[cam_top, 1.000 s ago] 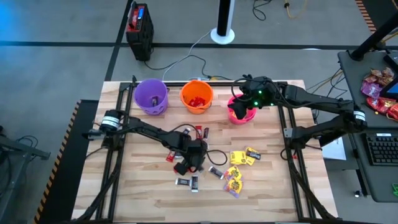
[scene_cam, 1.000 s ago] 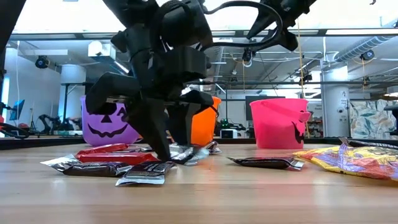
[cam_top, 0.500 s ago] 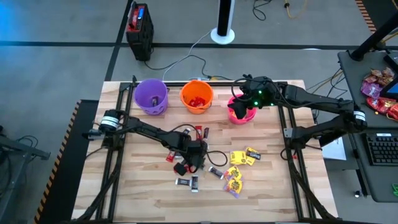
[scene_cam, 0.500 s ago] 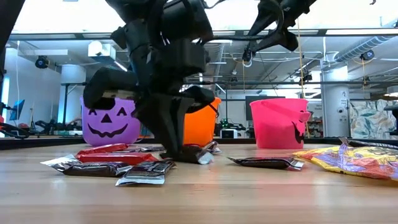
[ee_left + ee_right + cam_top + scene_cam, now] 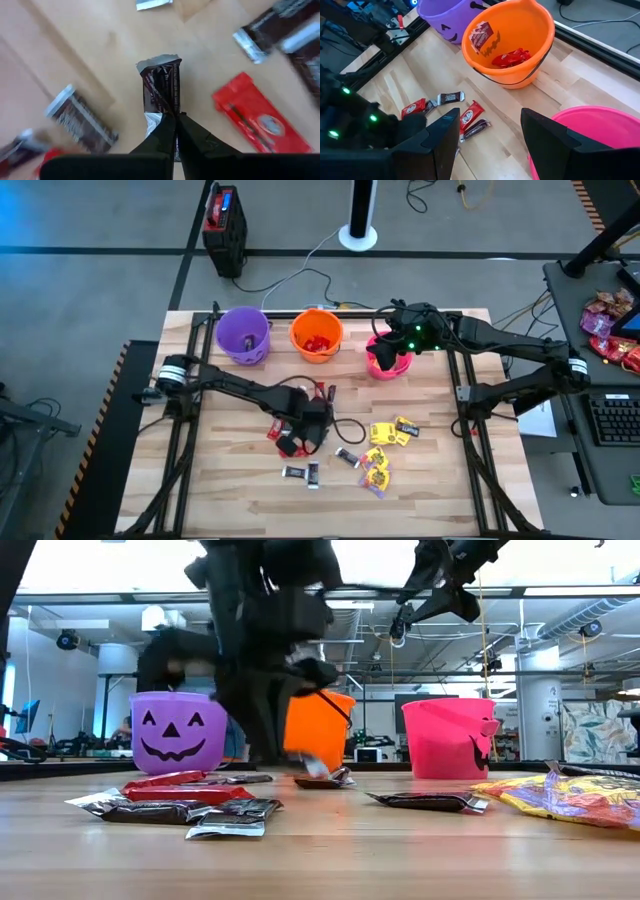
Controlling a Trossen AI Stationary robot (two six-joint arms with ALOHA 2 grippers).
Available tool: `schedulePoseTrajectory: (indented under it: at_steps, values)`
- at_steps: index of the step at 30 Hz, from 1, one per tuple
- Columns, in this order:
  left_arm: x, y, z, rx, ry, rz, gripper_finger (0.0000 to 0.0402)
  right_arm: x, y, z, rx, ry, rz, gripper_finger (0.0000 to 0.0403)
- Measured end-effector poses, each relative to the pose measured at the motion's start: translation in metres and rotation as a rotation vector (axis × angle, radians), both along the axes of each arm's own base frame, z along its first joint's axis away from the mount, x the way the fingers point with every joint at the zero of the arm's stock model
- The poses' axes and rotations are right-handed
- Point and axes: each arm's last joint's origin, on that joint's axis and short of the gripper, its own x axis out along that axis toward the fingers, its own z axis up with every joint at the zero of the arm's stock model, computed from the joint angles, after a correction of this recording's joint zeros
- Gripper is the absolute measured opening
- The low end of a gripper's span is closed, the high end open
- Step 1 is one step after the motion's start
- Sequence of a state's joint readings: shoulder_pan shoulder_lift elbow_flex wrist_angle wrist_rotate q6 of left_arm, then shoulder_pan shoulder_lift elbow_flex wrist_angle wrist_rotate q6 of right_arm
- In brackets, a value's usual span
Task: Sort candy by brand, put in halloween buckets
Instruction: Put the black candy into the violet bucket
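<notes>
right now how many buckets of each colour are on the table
purple bucket: 1
orange bucket: 1
pink bucket: 1
total: 3

Three buckets (image 5: pixel 317 336) are lined along the table's (image 5: pixel 450 480) far edge. Candy (image 5: pixel 380 455) is scattered mid-table, before them. More candy is seen inside the middle bucket.
</notes>
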State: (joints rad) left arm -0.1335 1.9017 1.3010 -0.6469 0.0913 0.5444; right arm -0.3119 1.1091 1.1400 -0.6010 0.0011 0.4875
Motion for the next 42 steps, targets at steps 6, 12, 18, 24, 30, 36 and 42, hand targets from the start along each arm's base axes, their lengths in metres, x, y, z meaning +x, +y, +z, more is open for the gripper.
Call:
schedulePoseTrajectory:
  at_steps: [6,12,18,24,30,36,42]
  values:
    - [-0.027,0.019,0.068,-0.001,-0.11,0.17,0.0001,0.001,0.0,-0.001,-0.005,0.007,0.002,0.0203]
    - [-0.09,0.082,0.13,0.117,-0.169,0.737,0.0,0.001,-0.001,-0.001,0.008,0.003,-0.009,0.0203]
    - [-0.167,0.151,0.17,0.092,-0.244,1.242,0.0,0.001,-0.001,-0.001,0.016,-0.004,-0.016,0.0203]
    - [-0.21,0.194,0.179,0.098,-0.282,1.512,0.0,0.002,-0.001,0.0,0.026,-0.015,-0.026,0.0203]
    - [-0.209,0.217,0.165,0.092,-0.19,1.493,0.0,0.002,-0.001,0.0,0.026,-0.016,-0.026,0.0203]
    - [-0.198,0.227,0.146,0.086,-0.065,1.497,0.0016,0.002,-0.001,0.0,0.039,-0.02,-0.037,0.0203]
    - [-0.194,0.232,0.137,0.083,-0.002,1.501,0.0066,0.001,0.0,-0.002,0.085,-0.016,-0.055,0.0203]
